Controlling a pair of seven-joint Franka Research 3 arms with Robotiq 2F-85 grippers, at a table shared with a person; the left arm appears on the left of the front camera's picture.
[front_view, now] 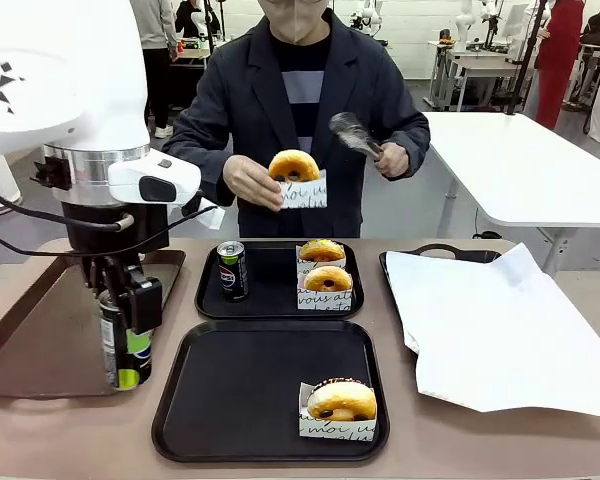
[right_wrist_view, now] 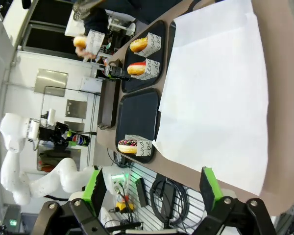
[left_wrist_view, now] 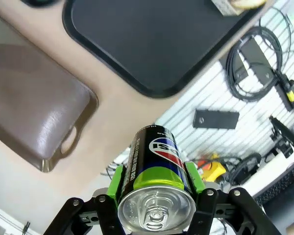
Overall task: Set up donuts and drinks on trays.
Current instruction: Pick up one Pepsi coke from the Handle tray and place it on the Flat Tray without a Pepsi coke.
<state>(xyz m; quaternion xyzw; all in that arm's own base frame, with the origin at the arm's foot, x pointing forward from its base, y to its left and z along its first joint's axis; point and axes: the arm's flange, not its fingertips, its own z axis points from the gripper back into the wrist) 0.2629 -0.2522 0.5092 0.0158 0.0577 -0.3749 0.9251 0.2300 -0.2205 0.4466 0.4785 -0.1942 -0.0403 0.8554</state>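
While clamped, can betw. left gripper pads.

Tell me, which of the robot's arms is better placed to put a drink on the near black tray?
The left, likely. Its claw already grips a slim black soda can just left of the near black square plastic tray. The right claw stands open and empty, back from the table edge.

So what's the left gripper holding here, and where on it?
A soda can, clamped by the left gripper across its sides near the silver top.
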